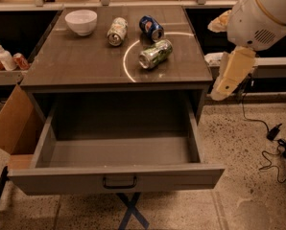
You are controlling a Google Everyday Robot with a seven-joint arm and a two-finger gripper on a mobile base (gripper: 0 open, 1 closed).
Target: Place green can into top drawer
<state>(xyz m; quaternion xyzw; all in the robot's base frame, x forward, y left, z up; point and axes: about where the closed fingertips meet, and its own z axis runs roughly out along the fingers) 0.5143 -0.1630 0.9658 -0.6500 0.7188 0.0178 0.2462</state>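
1. Cream-coloured, my gripper (229, 75) hangs beside the cabinet's right edge, over the floor; it is spread wide open.
2. Shiny green and silver, the green can (155, 54) lies on its side on the tabletop (76, 61), left of my gripper in view and well apart from it.
3. One top drawer (116, 176) stands pulled open, lower and further left.
4. Farther off lie one paler can (117, 31) and one blue can (151, 28), making three cans, plus one white bowl (81, 21).

White bowl (81, 21), pale-labelled can (117, 31) and blue can (151, 28) rest on the tabletop (76, 63); cardboard box (12, 123) beside it.
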